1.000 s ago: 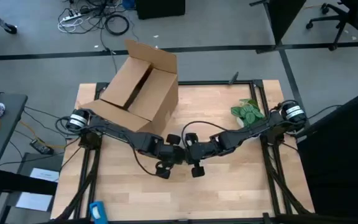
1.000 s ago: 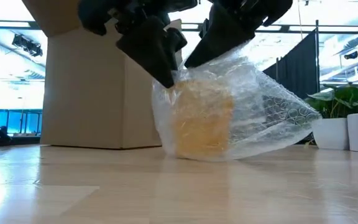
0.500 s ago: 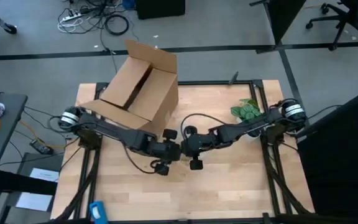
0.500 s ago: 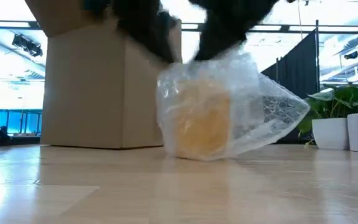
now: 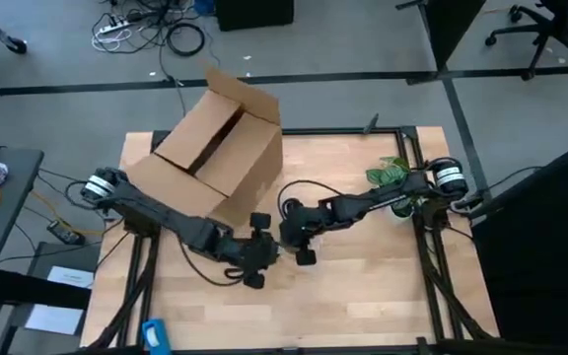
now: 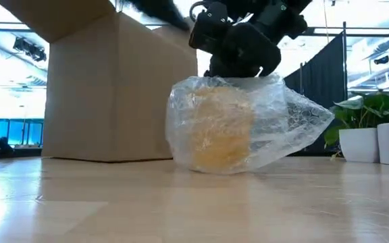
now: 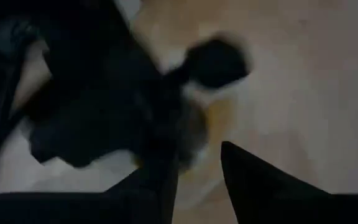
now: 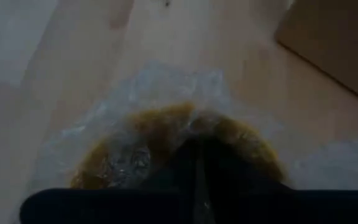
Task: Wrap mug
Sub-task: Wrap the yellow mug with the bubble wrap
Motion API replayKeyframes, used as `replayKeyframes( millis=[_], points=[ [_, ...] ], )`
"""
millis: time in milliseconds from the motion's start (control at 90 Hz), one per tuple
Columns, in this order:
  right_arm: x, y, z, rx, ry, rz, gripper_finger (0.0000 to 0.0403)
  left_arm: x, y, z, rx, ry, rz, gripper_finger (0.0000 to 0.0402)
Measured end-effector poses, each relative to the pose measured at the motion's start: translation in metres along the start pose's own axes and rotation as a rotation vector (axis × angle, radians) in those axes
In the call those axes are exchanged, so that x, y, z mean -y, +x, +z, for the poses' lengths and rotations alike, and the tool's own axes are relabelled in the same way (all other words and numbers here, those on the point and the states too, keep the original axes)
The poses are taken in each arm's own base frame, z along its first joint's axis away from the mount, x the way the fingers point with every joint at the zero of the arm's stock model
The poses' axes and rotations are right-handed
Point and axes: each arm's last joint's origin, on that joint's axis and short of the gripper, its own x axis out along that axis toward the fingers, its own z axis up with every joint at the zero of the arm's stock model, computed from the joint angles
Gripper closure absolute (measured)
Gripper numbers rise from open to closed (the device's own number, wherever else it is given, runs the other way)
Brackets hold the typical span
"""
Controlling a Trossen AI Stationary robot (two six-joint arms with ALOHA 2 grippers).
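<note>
Your left gripper [image 5: 254,258] has pulled off the crinkly clear plastic sheet [image 6: 296,121]; I cannot tell its state. Your right gripper [image 6: 238,57], fingers together, now pins the sheet over the small yellow-orange glossy mug [image 6: 215,131] on the desk [image 6: 194,202]; wrapping looks nearly complete.

Cardboard box [image 5: 217,148] at 11 o'clock on the wooden table [image 5: 363,296], flaps open, standing upright. Potted plant [image 5: 390,176] at 2 o'clock near the table's edge; low view shows it in a white pot [image 6: 360,144]. On the floor beyond the table at 11 o'clock: cables [image 5: 156,28]. Office chair [image 5: 550,25] at 1 o'clock, well apart from the table.
</note>
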Motion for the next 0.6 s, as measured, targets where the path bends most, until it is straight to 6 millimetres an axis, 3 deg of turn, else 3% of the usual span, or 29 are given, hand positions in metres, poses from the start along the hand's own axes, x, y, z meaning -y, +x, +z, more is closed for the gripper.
replayKeyframes(
  millis=[300,411,600],
  points=[
    [-0.008,-0.011,0.002,0.005,-0.096,0.028,0.0325,-0.021,0.027,-0.015,0.124,-0.103,0.154,0.0296],
    [-0.011,-0.011,0.002,0.008,-0.102,0.030,0.0298,-0.022,0.032,-0.030,0.086,-0.122,0.161,0.0296],
    [-0.013,-0.012,0.003,0.007,-0.108,-0.007,0.0264,-0.028,0.021,-0.057,0.069,-0.208,0.267,0.0296]
  ],
)
